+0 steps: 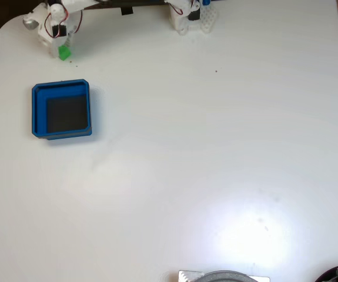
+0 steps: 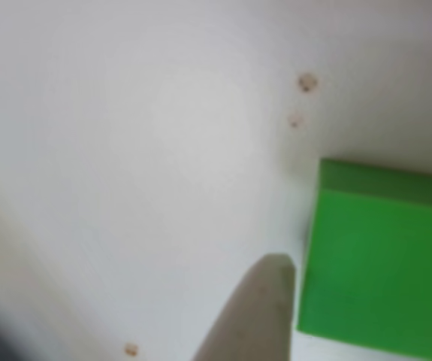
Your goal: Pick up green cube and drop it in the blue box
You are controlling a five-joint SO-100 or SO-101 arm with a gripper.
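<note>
Closest to me, in the other view, one pale, blurred fingertip (image 2: 257, 308) of mine stands just beside the small bright green plastic cube (image 2: 377, 263), at its left face; whether it touches, I cannot tell, and the blur hides my other finger. My claw is part open, but I cannot say whether it grips anything. In the fixed view the cube (image 1: 64, 53) lies on the white tabletop (image 1: 216, 147) under my claw, near the top-left edge. Farther off sits the square shallow blue box with its dark floor (image 1: 61, 110), apart from the cube. If I close off-centre, I judge the cube could skid or twist out. I count one cube, one box.
</note>
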